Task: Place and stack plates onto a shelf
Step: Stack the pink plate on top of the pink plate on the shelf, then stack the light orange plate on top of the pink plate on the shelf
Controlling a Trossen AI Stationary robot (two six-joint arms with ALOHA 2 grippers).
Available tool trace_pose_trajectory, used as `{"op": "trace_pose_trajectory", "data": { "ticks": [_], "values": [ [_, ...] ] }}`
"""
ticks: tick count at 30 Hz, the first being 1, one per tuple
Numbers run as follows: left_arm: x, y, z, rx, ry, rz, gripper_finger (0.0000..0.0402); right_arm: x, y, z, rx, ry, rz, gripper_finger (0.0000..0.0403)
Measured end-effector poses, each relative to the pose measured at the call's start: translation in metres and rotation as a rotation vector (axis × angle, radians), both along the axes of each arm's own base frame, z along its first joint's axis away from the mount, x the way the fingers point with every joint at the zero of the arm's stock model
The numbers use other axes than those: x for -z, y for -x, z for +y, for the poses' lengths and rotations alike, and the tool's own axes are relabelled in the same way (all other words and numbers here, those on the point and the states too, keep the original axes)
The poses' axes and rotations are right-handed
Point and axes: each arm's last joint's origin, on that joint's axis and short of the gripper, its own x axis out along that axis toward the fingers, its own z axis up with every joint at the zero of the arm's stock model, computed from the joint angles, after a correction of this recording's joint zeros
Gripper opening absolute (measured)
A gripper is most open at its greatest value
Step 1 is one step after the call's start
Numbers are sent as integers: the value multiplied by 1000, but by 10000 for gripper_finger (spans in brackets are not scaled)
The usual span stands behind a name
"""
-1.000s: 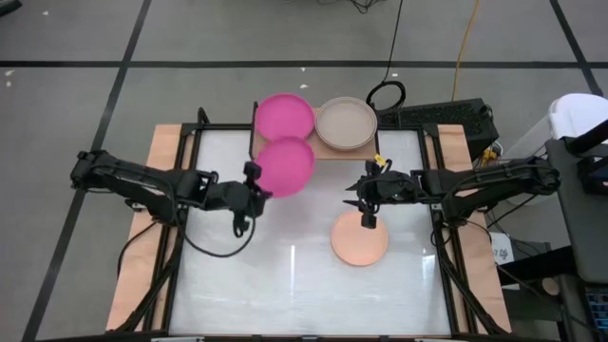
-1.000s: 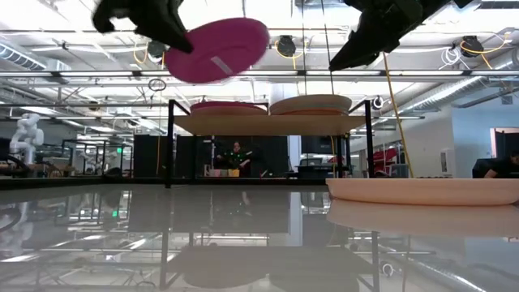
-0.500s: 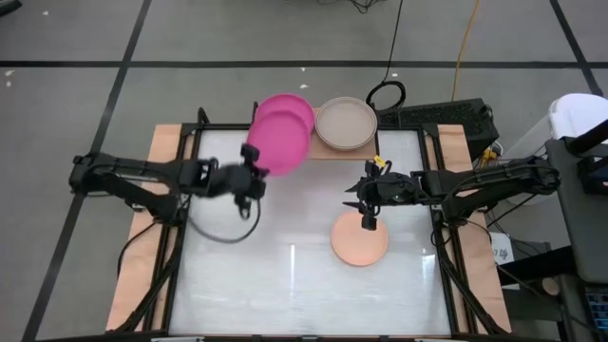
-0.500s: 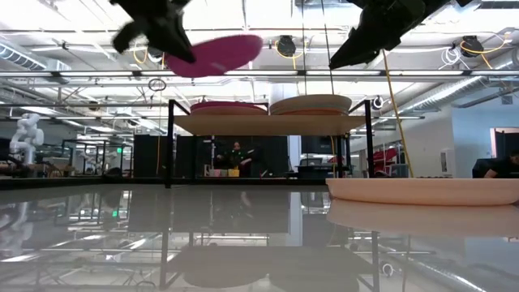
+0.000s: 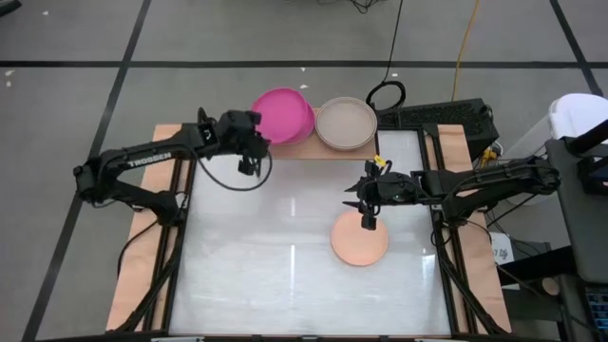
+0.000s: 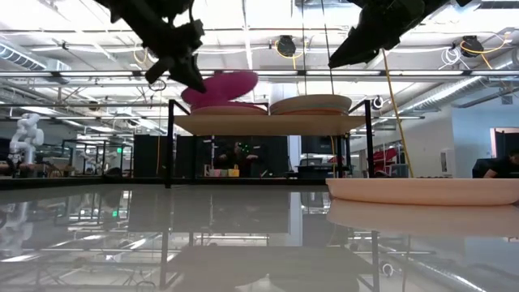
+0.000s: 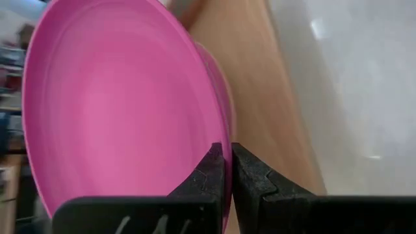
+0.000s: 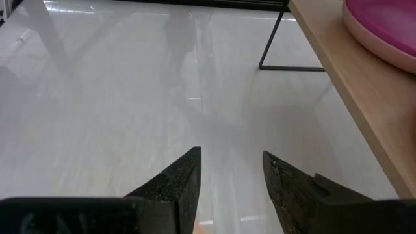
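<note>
My left gripper [image 5: 253, 142] is shut on a magenta plate [image 5: 283, 114] above the left half of the wooden shelf [image 5: 313, 150], over a second magenta plate [image 6: 231, 107] that lies on the shelf. A beige stack of plates [image 5: 346, 123] sits on the shelf's right half. A peach plate [image 5: 359, 237] lies flat on the white table. My right gripper [image 5: 365, 202] hovers open above the peach plate's far edge, touching nothing. In the left wrist view the held plate [image 7: 123, 110] fills the left half of the frame. My left gripper pinches the magenta plate's rim [image 7: 225, 140] between its two fingers [image 7: 211, 172], one on the upper face and one under the rim. It comes from the table's left side, slanting down. The plate is tilted, its far edge low over the magenta plate on the shelf [image 6: 219, 89].
The shelf's thin black legs [image 6: 171, 146] stand at the table's far edge. The black table frame [image 5: 180, 218] runs along both sides. Cables [image 5: 387, 93] lie beyond the shelf. Bare white table [image 5: 275, 275] spreads in front of the peach plate.
My left gripper has carried the magenta plate from above the table's middle-left toward the far edge, up over the shelf's left half, and lowered it near the magenta plate lying there. The plate stays tilted in the hold. My right arm has kept still.
</note>
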Motion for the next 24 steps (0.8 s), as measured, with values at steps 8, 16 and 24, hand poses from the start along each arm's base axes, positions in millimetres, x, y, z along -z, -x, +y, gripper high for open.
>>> {"op": "trace_pose_trajectory", "data": {
  "ticks": [8, 16, 24],
  "values": [
    [13, -3, 10, -6, 69, 37, 38, 0, 0, 0, 2, -4, 0, 148],
    [13, -5, 12, -45, 62, 21, 80, 0, 0, 1, -1, -5, 0, 148],
    [5, -4, 2, -91, 6, 4, 165, 1, 1, 1, -5, -15, 12, 148]
  ]
}}
